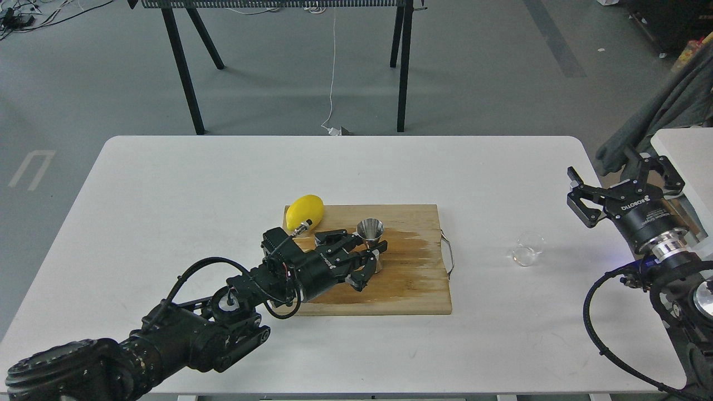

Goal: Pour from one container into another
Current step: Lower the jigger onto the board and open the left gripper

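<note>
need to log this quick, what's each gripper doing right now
Left gripper: fingers around the steel jigger on the board, apparently gripping it.
Right gripper: open, empty, apart from the glass cup.

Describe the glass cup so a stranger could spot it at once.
Start at the wooden cutting board mid-table. Look right, past its metal handle, to the bare white tabletop. The small clear glass cup stands there alone, see-through, unlike the shiny steel jigger on the board.

A white tabletop is sitting on grey floor. Behind it, a black-legged bench is standing, a white cable trailing down beneath it.
</note>
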Tool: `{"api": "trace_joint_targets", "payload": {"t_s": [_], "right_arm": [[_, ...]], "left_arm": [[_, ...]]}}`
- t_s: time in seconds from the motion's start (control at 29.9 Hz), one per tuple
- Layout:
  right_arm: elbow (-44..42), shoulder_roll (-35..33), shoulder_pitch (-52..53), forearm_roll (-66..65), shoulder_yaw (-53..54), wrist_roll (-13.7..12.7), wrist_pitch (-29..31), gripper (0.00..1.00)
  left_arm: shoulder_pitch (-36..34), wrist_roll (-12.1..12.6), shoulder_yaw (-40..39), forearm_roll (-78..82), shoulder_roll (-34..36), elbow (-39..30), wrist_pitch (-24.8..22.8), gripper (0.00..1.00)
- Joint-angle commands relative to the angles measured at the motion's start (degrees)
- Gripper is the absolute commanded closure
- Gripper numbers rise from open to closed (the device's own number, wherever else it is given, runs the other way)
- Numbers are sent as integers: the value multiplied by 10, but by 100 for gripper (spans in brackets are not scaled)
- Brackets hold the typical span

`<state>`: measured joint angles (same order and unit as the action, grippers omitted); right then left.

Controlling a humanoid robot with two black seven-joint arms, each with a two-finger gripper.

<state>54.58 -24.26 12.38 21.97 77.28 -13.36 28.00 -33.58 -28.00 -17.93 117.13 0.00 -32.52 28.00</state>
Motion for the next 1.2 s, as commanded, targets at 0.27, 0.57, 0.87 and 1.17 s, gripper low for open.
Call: {"api": "trace_joint_targets", "payload": {"t_s": [0.27, 0.57, 0.87, 1.17], "right_arm": [[0, 0, -1, 0, 1, 0, 0, 1], [0, 1, -2, 0, 1, 0, 0, 1], [0, 2, -2, 0, 1, 0, 0, 1], [0, 2, -2, 0, 1, 0, 0, 1]], "left_arm": [[17, 0, 0, -1, 0, -2, 0, 23], [21, 0, -2, -4, 0, -2, 0, 23], [25, 0, -5, -5, 4, -2, 0, 23], [25, 0, -5, -23, 16, -1, 0, 21]]}}
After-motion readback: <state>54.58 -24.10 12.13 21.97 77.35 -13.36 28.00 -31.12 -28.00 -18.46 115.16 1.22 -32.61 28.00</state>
